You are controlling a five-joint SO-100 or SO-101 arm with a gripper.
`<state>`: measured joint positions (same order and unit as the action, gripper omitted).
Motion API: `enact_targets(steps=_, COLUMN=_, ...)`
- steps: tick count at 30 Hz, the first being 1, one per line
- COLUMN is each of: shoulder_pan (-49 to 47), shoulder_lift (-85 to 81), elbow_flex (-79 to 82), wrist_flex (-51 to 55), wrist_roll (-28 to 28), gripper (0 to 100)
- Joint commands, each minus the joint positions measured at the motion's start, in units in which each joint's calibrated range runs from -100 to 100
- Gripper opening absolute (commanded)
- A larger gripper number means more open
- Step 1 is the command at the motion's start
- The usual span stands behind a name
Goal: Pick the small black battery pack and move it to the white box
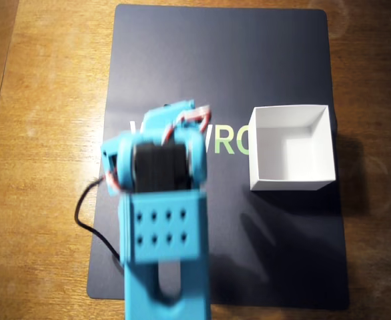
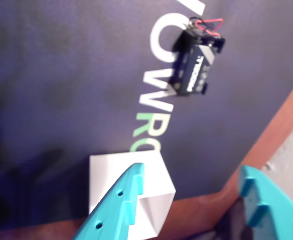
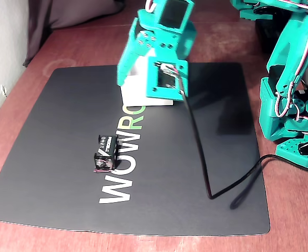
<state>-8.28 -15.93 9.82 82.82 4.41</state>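
Observation:
The small black battery pack [image 3: 105,153], with red wires at one end, lies on the dark mat beside the white "WOW" letters. It also shows in the wrist view [image 2: 196,62], at the top. The white box [image 1: 292,147] stands open on the mat. It sits under the left finger in the wrist view [image 2: 151,207] and is mostly hidden behind the gripper in the fixed view [image 3: 143,94]. My teal gripper [image 2: 191,170] is open and empty. It hovers above the mat near the box [image 3: 123,76], well apart from the battery pack. In the overhead view my arm [image 1: 162,200] hides the battery pack.
The dark mat [image 3: 54,131] lies on a wooden table [image 1: 42,133]. A black cable [image 3: 201,152] trails from the wrist across the mat's right side. The base of my teal arm [image 3: 290,79] stands at the right edge in the fixed view.

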Motion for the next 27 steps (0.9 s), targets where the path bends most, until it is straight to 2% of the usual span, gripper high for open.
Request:
enact_targets(steps=1, shoulder_pan=-0.46, shoulder_lift=6.59, elbow_flex=-13.04, wrist_flex=5.09, wrist_roll=-1.13, gripper=25)
enact_targets(steps=8, shoulder_pan=-0.34, shoulder_lift=12.12, elbow_flex=-15.94, wrist_flex=4.56, wrist_roll=-1.13, gripper=25)
enact_targets(steps=15, shoulder_pan=0.36, shoulder_lift=19.75, elbow_flex=-18.84, wrist_flex=4.47, wrist_roll=-5.09, gripper=36)
enact_targets(steps=27, shoulder_pan=-0.22, shoulder_lift=32.46, elbow_flex=-26.92, wrist_flex=4.47, wrist_roll=-4.6, gripper=36)
